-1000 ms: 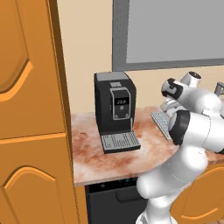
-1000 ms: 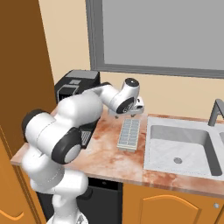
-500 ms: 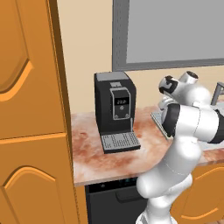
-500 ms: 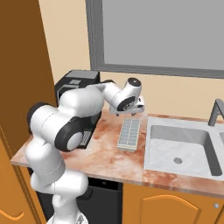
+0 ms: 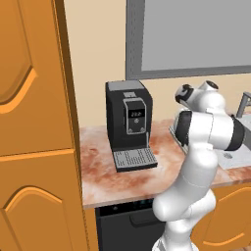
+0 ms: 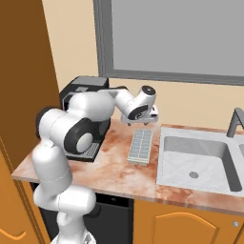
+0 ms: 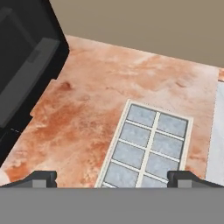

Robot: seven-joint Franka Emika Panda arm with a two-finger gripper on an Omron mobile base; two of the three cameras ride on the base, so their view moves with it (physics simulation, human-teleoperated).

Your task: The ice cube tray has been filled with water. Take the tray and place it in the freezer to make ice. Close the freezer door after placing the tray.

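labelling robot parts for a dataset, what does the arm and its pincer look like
The arm is glossy white, built of rounded tubular segments with dark grey-black rings at the joints. The pincer has two small dark, blocky finger tips. No cables or markings are visible.

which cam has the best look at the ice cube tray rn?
Hand view: the ice cube tray sits close up, its cells plain, near end cut off between the open end effector fingertips. Right base view shows the whole tray beside the sink, but small. Left base view: the arm covers nearly all of it.
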